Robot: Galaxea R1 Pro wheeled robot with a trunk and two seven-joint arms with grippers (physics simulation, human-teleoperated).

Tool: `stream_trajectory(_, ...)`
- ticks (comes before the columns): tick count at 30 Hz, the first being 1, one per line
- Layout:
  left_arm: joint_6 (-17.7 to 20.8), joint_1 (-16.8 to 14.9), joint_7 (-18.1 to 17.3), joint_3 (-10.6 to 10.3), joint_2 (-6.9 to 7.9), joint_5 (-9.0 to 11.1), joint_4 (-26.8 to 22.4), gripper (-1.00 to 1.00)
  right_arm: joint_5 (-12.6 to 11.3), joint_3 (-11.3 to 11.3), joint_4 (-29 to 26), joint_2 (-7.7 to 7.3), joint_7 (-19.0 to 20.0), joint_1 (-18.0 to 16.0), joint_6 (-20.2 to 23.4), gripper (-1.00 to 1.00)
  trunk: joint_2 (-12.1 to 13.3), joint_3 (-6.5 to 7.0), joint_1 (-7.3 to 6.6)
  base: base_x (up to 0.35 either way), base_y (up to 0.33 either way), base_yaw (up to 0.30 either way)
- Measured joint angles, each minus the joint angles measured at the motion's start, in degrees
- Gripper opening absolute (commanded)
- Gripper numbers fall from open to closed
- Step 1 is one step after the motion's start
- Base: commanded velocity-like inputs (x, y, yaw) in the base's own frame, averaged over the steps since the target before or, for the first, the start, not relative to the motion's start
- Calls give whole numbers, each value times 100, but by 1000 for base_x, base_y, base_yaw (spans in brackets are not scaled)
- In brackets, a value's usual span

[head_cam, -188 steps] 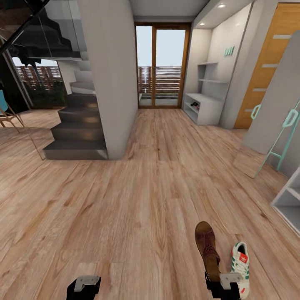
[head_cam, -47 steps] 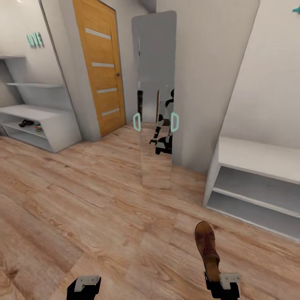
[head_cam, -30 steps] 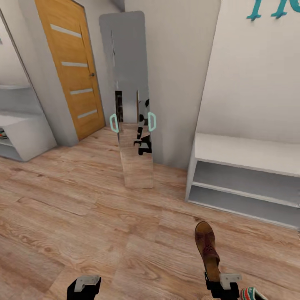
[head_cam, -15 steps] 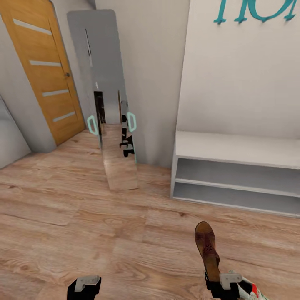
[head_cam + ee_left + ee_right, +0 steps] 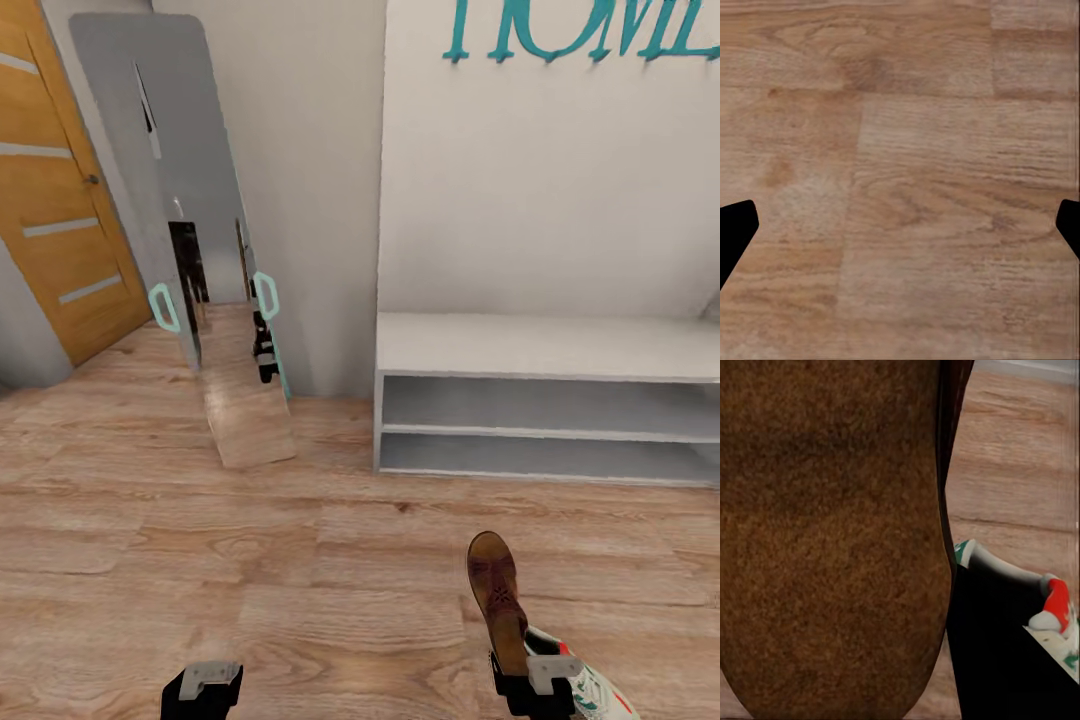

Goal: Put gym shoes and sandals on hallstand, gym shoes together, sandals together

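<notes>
Brown sandal [image 5: 497, 596] clamped in right gripper [image 5: 532, 690], toe toward hallstand [image 5: 540, 345].
Left gripper [image 5: 900, 225] spread wide over corridor floor [image 5: 250, 560]; gym shoe [image 5: 592, 688] beside right gripper.

- I get soft, even, bright light with no glare.
- Faint shade fills the hallstand [image 5: 540, 410] shelves.
- My right wrist view blurs the close sandal [image 5: 832, 540].
- Straight lines lean toward the head view's edges.

We read this as a home entrance corridor: wood-plank floor [image 5: 200, 560], teal "HOME" lettering [image 5: 590, 30] on the white wall above a pale shoe rack [image 5: 545, 345], a leaning floor mirror [image 5: 190, 230], an orange panelled door [image 5: 55, 220].
</notes>
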Motion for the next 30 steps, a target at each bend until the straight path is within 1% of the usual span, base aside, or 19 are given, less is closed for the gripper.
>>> stream_trajectory(30,0,0,0,2,0,0,0,100,1,0,0,0,0,0,0,-100,0,0,0,0,0,-283)
